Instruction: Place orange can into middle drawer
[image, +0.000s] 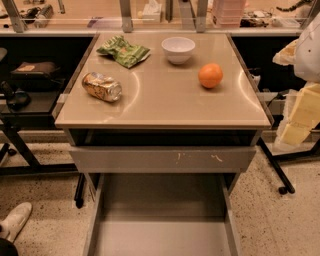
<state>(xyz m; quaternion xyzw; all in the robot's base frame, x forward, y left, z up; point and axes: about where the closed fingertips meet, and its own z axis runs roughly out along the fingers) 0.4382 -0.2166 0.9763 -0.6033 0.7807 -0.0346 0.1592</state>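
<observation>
The orange can (102, 86) lies on its side on the left part of the beige cabinet top (165, 107), its silver end facing right. The middle drawer (160, 220) is pulled out below, a wide grey tray with a bare floor and thin side walls. My gripper (298, 122) hangs at the right edge of the view, beside the cabinet's right side, well away from the can and holding nothing that I can see.
On the cabinet top are a green snack bag (123, 50), a white bowl (178, 49) and a round orange fruit (210, 75). A grey drawer front with white scratches (162, 159) sits above the open drawer. A shoe (15, 220) is on the floor at the left.
</observation>
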